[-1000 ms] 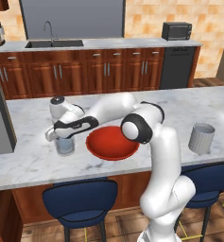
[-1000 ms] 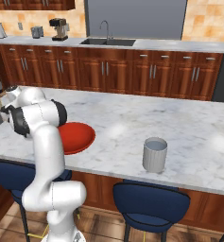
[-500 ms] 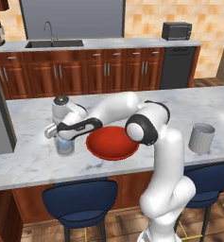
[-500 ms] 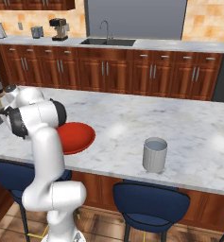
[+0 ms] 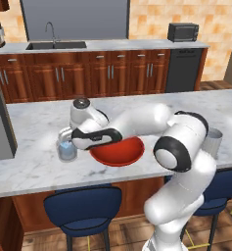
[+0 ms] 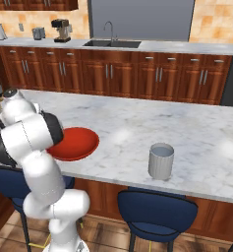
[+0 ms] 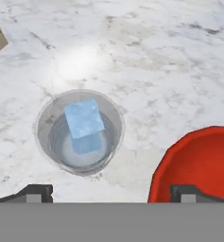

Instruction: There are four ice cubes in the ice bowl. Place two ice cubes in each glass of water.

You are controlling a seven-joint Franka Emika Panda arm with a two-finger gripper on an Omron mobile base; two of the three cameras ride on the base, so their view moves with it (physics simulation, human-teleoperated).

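My gripper [image 7: 111,194] hangs open directly over the clear glass of water [image 7: 79,132], its two fingertips [image 7: 35,191] spread wide with nothing between them. A pale-blue ice cube [image 7: 84,118] lies inside that glass, with a second bluish shape just under it. From the left base view the gripper [image 5: 64,134] sits right above the clear glass [image 5: 67,150], left of the red ice bowl [image 5: 118,152]. The bowl [image 6: 74,142] also lies beside my arm in the right base view. The ribbed grey glass [image 6: 161,161] stands far to the right on the counter.
The marble island counter [image 5: 34,169] stretches wide around the glasses. Blue stools [image 5: 83,206] stand below its near edge. A back counter with a sink [image 5: 56,45], a microwave [image 5: 182,32] and a coffee machine [image 6: 62,29] lies far behind.
The hand has moved clearly to the right, toward the red bowl. The bowl and the ribbed glass have not moved.
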